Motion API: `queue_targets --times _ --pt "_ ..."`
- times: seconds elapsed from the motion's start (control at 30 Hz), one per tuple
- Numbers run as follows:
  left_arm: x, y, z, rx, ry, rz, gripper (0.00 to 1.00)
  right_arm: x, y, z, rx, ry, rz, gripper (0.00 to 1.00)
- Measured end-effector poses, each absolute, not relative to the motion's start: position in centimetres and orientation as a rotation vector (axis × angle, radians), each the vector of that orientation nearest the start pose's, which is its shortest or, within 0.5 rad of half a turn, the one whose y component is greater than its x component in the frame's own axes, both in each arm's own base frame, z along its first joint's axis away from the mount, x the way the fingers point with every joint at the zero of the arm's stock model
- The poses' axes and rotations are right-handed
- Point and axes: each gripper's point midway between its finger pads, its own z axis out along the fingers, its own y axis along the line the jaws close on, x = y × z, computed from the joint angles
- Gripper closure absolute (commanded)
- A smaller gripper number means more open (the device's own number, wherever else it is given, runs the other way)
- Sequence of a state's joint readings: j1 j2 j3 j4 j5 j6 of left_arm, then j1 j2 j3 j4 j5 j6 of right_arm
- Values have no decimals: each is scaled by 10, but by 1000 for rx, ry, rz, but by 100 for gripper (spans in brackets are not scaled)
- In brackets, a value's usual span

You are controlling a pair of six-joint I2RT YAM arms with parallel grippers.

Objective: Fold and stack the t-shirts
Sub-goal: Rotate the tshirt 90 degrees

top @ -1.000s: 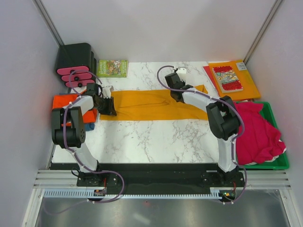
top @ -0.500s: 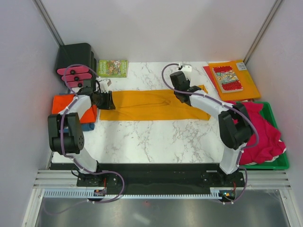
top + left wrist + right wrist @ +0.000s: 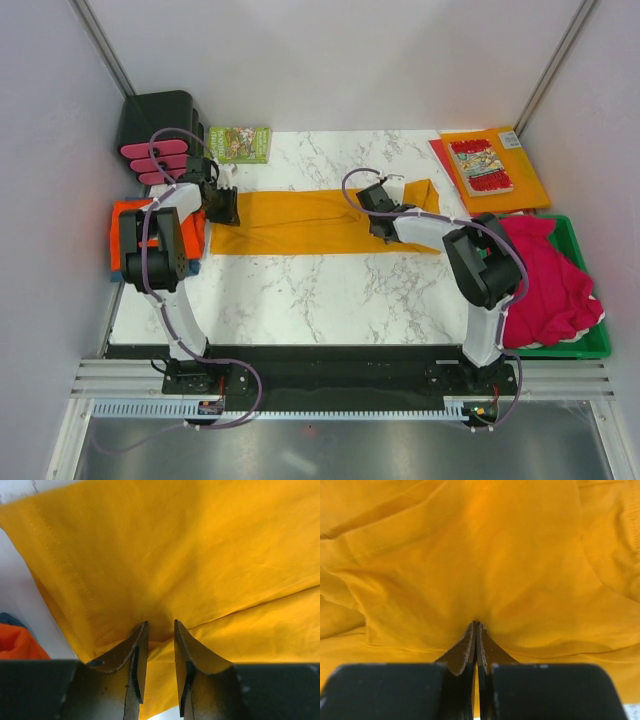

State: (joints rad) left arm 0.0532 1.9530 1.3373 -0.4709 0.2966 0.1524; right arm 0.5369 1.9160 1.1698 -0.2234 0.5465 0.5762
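Observation:
A mustard t-shirt lies folded into a long strip across the middle of the marble table. My left gripper is at the strip's left end. In the left wrist view its fingers stand narrowly apart with the mustard t-shirt beneath them. My right gripper rests on the strip's right half. In the right wrist view its jaws are pressed together, and the mustard cloth puckers at their tips. A folded red-orange t-shirt lies on a blue one at the left edge.
Crimson-pink t-shirts are heaped in a green bin at the right. An orange folder with a comic book lies at the back right. A green book and a black stand with pink pieces are at the back left.
My right gripper came from the shirt's far edge down onto its right half, already closed. My left gripper shifted slightly toward the back at the left end.

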Motion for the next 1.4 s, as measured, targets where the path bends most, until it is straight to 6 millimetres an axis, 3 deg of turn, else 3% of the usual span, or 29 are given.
queue_targets --times 0.2,0.4,0.5,0.63,0.87,1.03,1.27,1.33,1.4 --pt "431 -19 23 285 2659 -237 69 431 164 24 329 2368 -116 94" --pt "418 -35 20 478 2694 -186 71 459 130 24 482 2384 -90 93" --pt "401 -51 19 604 2710 -197 71 475 114 25 527 2397 -115 93" --pt "374 -68 18 755 2751 -231 72 507 108 26 533 2417 -143 92" --pt "328 -100 16 974 2804 -338 73 553 121 28 479 2438 -130 86" --pt "289 -133 16 1180 2818 -428 73 582 145 31 433 2447 -12 77" --pt "250 -177 21 1419 2770 -538 71 589 168 35 387 2467 132 73" --pt "251 -184 28 1432 2737 -547 70 587 166 37 387 2445 133 66" --pt "261 -186 43 1395 2685 -546 68 566 158 42 392 2447 118 61"
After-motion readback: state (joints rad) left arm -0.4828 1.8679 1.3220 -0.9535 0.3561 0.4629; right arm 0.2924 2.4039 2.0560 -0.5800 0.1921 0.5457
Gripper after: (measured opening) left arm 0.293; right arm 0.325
